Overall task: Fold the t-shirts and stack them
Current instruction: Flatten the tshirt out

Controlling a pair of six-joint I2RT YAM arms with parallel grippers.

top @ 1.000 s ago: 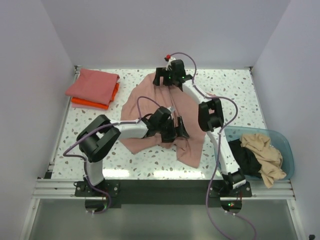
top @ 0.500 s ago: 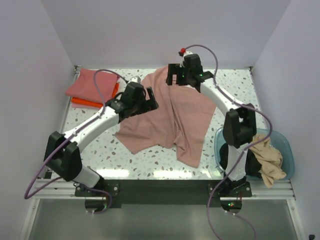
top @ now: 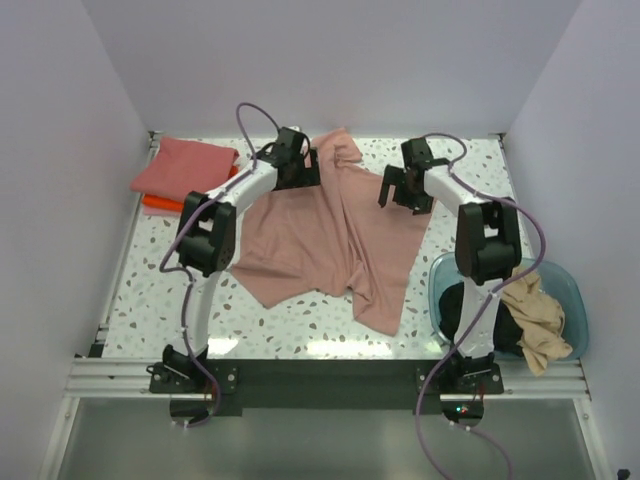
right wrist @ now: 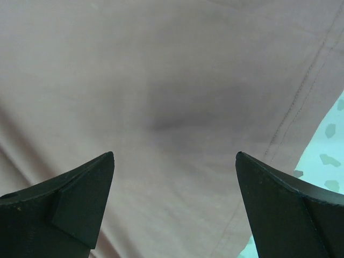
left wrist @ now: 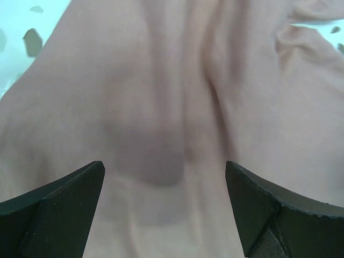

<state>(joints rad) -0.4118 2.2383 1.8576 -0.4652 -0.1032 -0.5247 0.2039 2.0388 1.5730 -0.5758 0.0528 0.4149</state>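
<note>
Both arms reach to the far side of the speckled white tabletop (top: 150, 270), where a soft, matte dusty-pink t-shirt (top: 330, 240) lies spread across the centre, rumpled into long lengthwise folds, with no print showing. The left gripper (top: 298, 172) hovers over the garment's far-left part and the right gripper (top: 402, 192) over its far-right edge. In each wrist view the dark wedge-shaped fingers stand wide apart with only cloth below and nothing between them. The placement suggests each claw is lined up to pinch one far corner so the cloth can be pulled flat before folding. A stitched hem runs beside the right gripper, a likely hold. At the far left a folded coral-red t-shirt (top: 185, 168) rests on a folded orange t-shirt (top: 158, 207) — the finished stack. At the near right a translucent blue plastic tub (top: 572, 290) holds a crumpled tan t-shirt (top: 530, 310) and a black t-shirt (top: 448, 326) — apparently awaiting their turn.
</note>
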